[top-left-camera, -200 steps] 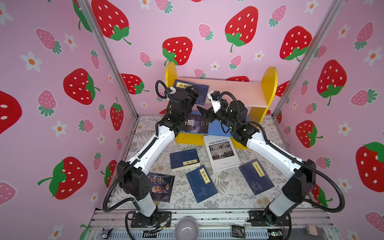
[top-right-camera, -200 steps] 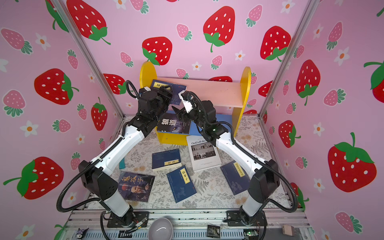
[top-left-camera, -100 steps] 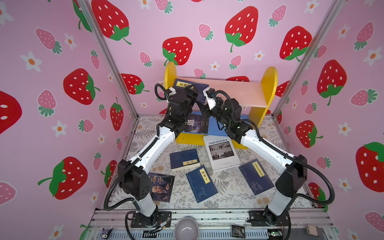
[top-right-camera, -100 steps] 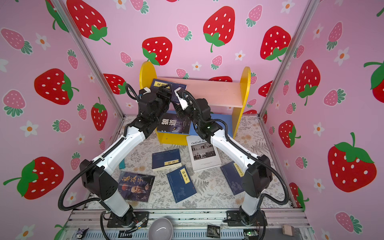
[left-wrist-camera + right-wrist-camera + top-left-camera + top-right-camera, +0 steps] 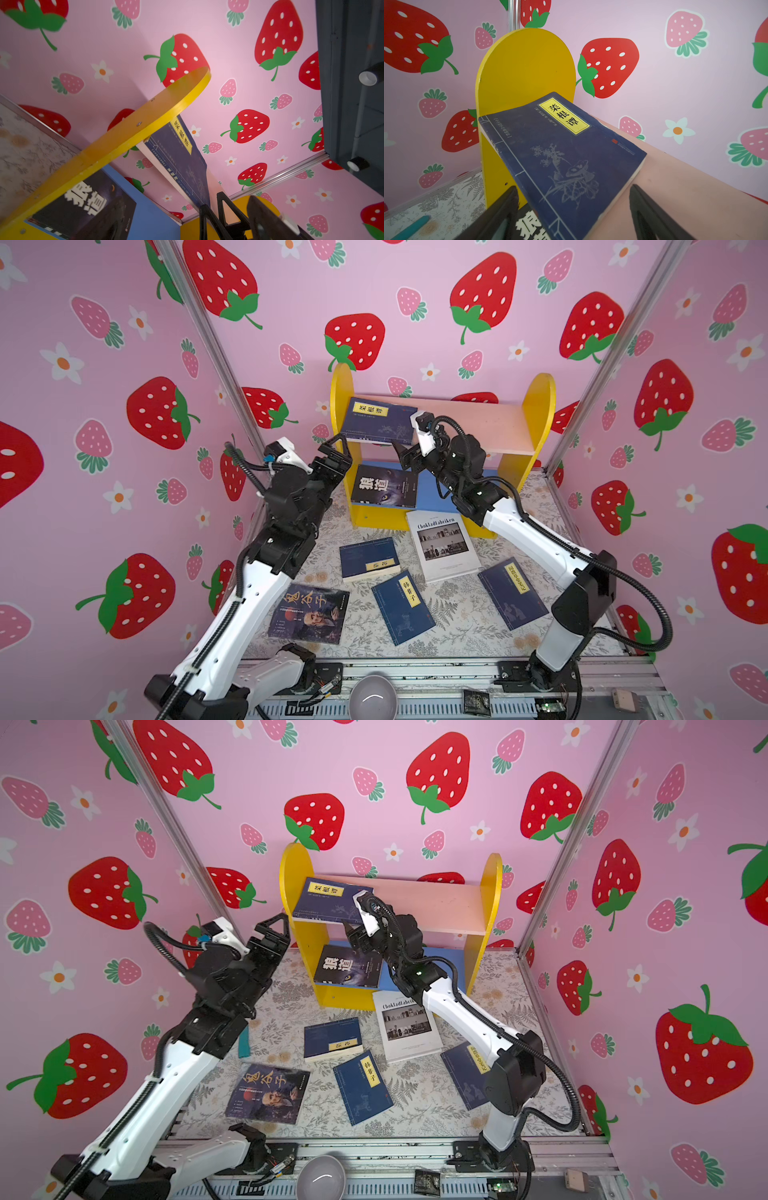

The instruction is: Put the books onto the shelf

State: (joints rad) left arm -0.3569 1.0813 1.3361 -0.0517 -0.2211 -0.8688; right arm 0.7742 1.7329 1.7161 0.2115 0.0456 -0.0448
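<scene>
books: two of seven on the shelf point(image 5: 538, 414), five on the mat point(image 5: 457, 616)

seven books are in view: four thin navy paperbacks with yellow title labels, one black wolf-eye cover, one dark portrait cover and one thick white "chokladfabriken". the shelf is a single small rack with two round-topped yellow side panels, a pale pink upper board point(image 5: 490, 427) and a blue lower board point(image 5: 430, 489). the shelved navy book point(image 5: 380, 423) lies flat on the upper board against the shelf's left panel, one corner overhanging the front edge. the wolf-eye book point(image 5: 384, 487) lies flat on the lower board. on the floral mat before the shelf lie the white book point(image 5: 442, 545), nearest the shelf's base, three loose navy books point(image 5: 368, 560) point(image 5: 403, 605) point(image 5: 511, 593) and, farthest out, the portrait book point(image 5: 309, 614). the right gripper point(image 5: 401, 454) stands wide open at the upper board's front edge, its fingers point(image 5: 508, 205) either side of the overhanging corner, gripping nothing. the left gripper point(image 5: 343, 452), also open and empty, hangs just outside the shelf's left panel.
</scene>
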